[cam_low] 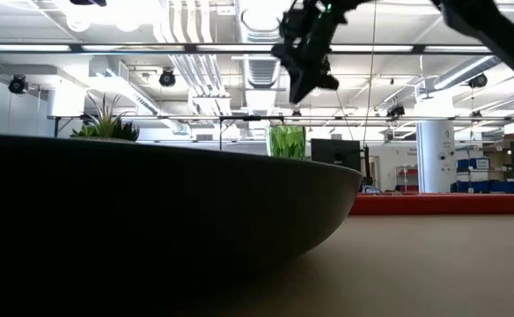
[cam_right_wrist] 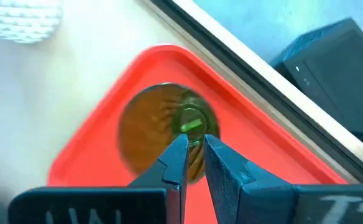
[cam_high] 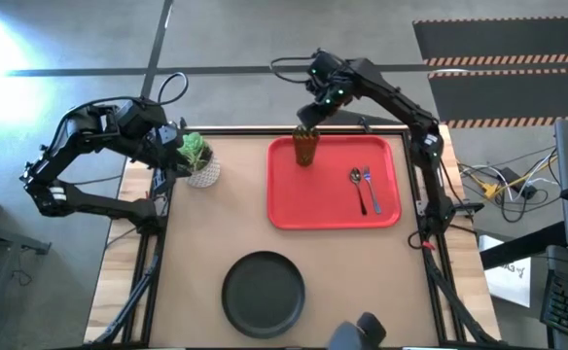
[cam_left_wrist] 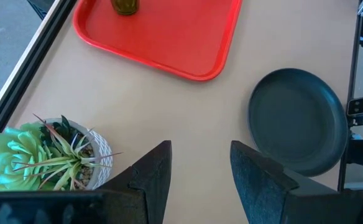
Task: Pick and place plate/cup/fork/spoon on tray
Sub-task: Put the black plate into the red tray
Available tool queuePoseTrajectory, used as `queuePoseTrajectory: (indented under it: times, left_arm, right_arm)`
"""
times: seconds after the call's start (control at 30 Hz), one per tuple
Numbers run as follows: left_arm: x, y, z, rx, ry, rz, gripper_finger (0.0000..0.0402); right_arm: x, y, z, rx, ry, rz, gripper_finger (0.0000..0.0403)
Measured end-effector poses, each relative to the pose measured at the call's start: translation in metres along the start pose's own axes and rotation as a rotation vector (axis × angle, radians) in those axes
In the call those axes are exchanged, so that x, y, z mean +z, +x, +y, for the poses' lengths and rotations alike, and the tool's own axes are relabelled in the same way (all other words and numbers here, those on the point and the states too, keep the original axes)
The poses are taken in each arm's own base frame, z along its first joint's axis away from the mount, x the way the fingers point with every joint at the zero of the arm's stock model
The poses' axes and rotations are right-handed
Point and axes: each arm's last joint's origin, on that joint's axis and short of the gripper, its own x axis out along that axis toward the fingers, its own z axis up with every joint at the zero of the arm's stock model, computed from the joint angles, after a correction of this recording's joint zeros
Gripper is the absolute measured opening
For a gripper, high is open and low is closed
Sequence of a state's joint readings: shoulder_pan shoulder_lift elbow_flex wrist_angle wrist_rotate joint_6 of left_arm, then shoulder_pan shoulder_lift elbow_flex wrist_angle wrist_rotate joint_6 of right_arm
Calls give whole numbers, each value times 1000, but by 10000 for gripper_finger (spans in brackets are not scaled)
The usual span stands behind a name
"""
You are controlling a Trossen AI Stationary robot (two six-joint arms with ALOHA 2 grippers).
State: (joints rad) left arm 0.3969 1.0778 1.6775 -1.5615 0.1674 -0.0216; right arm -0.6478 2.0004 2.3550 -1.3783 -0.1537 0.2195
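Look at the top middle of the high view. Your right tool (cam_high: 315, 105) hangs just above the cup (cam_high: 305, 148). Its two fingers are almost together, with only a thin gap, and they hold nothing. The cup stands upright in the upper left corner of the red tray (cam_high: 289, 209).

The spoon (cam_high: 358, 185) and the fork (cam_high: 372, 190) lie side by side on the right part of the tray. So I think only the plate (cam_high: 264, 293) is left to move. It sits on the bench (cam_high: 187, 253) at the bottom middle of the high view, well apart from the tray.

Your left tool (cam_left_wrist: 197, 163) waits at the upper left, beside the white plant pot (cam_high: 202, 173). Its fingers are partly open and empty.

The plate looks hard and stiff, and likely heavier than the other things. It may be smooth and slippery. It lies flat, so you cannot grab it around the middle. Pinch its raised rim, one finger inside and one outside. Held by one edge it may tip or slide out, so lift it slowly. It could chip if it drops.

The cup looks light, so do not bump it when you bring the plate in.
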Motion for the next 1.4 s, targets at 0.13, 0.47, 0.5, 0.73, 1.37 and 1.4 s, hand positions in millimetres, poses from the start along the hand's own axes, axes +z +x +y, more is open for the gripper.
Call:
queuePoseTrajectory:
  times: [0.13, 0.47, 0.5, 0.73, 1.37, 1.4]
  left_arm:
    - [0, 0, 0, 0, 0, 0, 147]
    - [0, 0, 0, 0, 1, -2, 147]
    - [0, 0, 0, 0, 1, -2, 147]
    - [0, 0, 0, 0, 2, -2, 147]
    - [-2, -2, 0, -1, 1, 0, 147]
    - [-3, -3, 0, -4, 1, -2, 147]
  right_arm:
    - [-15, -31, 26, 42, -36, -31, 41]
    - [-91, -67, 149, 194, -239, 24, 41]
    - [-100, -68, 160, 190, -254, 27, 41]
    - [-153, -47, 227, 171, -329, 109, 41]
    - [-220, 131, 286, 31, -486, 572, 41]
    - [-222, 137, 286, 27, -492, 581, 41]
